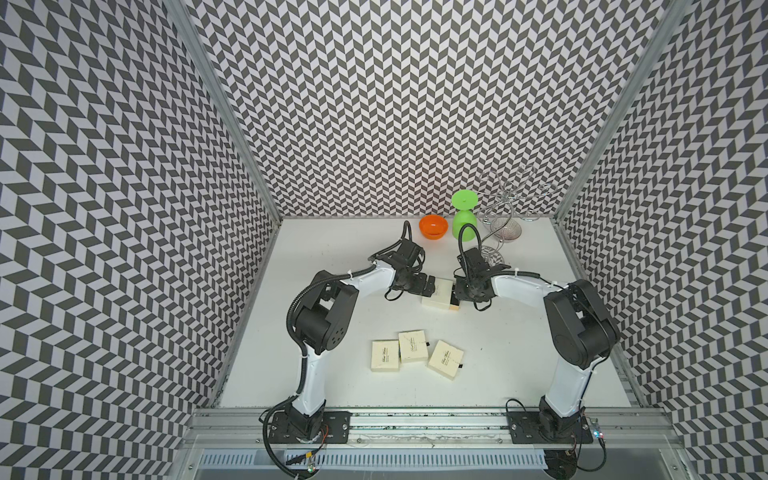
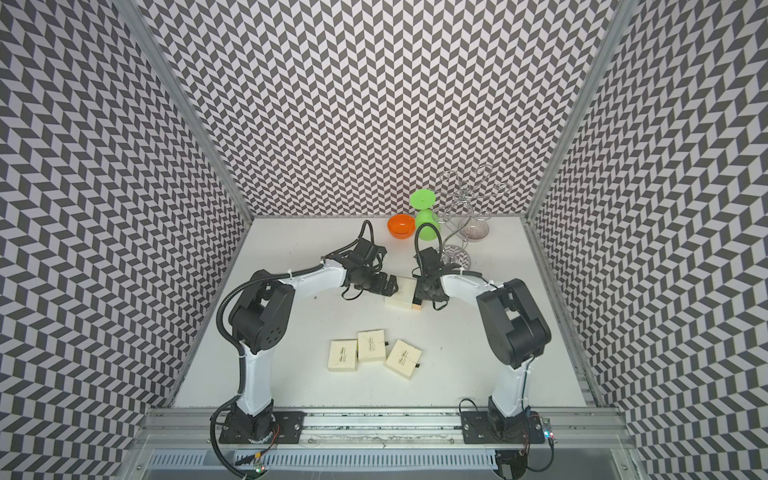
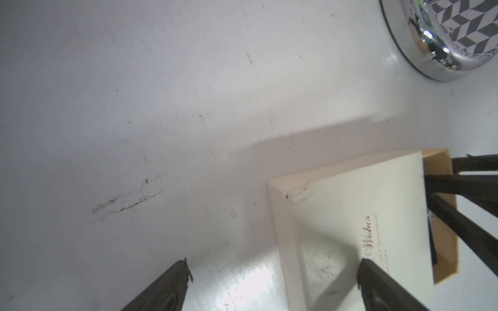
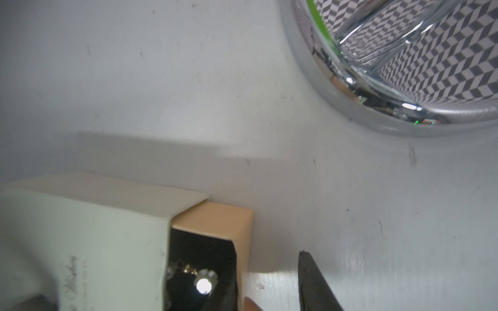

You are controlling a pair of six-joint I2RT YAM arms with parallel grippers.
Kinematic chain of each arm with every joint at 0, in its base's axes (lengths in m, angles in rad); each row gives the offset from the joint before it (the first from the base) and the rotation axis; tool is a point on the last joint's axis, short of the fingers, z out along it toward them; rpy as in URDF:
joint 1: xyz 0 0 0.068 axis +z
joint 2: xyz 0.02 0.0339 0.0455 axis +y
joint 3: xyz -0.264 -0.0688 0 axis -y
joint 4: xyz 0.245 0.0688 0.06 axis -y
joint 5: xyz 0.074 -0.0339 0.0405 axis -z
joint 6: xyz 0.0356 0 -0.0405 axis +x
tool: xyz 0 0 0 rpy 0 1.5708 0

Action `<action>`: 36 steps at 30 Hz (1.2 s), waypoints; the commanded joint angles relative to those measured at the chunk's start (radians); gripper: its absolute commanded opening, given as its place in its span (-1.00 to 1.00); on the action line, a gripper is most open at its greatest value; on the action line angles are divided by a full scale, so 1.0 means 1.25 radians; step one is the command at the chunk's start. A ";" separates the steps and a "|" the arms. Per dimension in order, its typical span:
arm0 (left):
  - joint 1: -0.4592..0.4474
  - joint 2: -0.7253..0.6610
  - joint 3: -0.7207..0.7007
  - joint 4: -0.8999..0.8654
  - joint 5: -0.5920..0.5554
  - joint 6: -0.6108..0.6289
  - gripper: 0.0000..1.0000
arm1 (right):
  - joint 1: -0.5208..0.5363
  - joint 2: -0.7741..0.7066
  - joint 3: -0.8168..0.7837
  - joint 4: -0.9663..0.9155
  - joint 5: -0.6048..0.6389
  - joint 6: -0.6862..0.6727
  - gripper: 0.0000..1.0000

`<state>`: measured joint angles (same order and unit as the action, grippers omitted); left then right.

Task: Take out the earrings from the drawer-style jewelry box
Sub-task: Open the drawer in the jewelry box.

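Observation:
The cream drawer-style jewelry box (image 1: pixel 438 293) (image 2: pixel 401 296) lies mid-table between both arms. Its tan drawer (image 4: pixel 215 220) (image 3: pixel 444 215) is slid partly out towards the right arm. On the drawer's black lining lie the earrings (image 4: pixel 203 285), one bright glinting piece with a small chain. My right gripper (image 4: pixel 264 274) (image 1: pixel 456 293) is open and straddles the drawer's front wall: one finger is inside, the other stands outside with a gap. My left gripper (image 3: pixel 273 269) (image 1: pixel 430 286) is wide open at the box's other end, with one finger over the lid and one over the table.
Three closed cream boxes (image 1: pixel 412 346) lie together nearer the front. At the back stand an orange bowl (image 1: pixel 433 226), an upturned green goblet (image 1: pixel 464 220) and a silver wire stand (image 1: pixel 511 199). The stand's shiny round base (image 4: pixel 404 80) is close behind the right gripper.

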<state>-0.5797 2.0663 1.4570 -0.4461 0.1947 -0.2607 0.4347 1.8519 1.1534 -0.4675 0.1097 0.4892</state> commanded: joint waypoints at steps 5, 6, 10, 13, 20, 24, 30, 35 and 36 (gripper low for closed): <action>0.002 0.022 -0.013 -0.049 -0.061 0.013 0.98 | -0.009 -0.046 -0.018 0.009 -0.003 -0.032 -0.31; 0.000 0.016 -0.015 -0.044 -0.058 0.016 0.99 | -0.009 -0.056 -0.024 0.025 -0.024 -0.035 -0.31; -0.004 -0.021 -0.022 -0.016 -0.009 0.015 0.99 | -0.009 -0.077 -0.024 0.036 -0.057 -0.039 -0.31; -0.005 -0.052 -0.014 0.002 0.014 0.017 0.99 | -0.009 -0.087 -0.025 0.031 -0.047 -0.048 -0.31; -0.026 -0.081 0.023 -0.016 0.045 0.040 0.99 | -0.009 -0.101 -0.030 0.027 -0.087 -0.058 -0.30; -0.061 -0.087 0.023 -0.026 0.066 0.067 0.99 | -0.009 -0.098 -0.055 0.041 -0.142 -0.043 -0.30; -0.105 -0.065 0.036 -0.069 0.017 0.088 0.99 | -0.018 -0.108 -0.108 0.077 -0.215 -0.015 -0.30; -0.136 -0.044 0.033 -0.089 -0.042 0.090 0.99 | -0.026 -0.110 -0.130 0.095 -0.242 -0.005 -0.30; -0.142 -0.037 0.037 -0.094 -0.059 0.089 0.99 | -0.027 -0.110 -0.130 0.097 -0.242 -0.005 -0.30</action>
<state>-0.7418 1.9919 1.4746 -0.5217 0.1913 -0.1616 0.4076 1.7439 1.0061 -0.3870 -0.1585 0.4667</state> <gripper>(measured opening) 0.994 0.352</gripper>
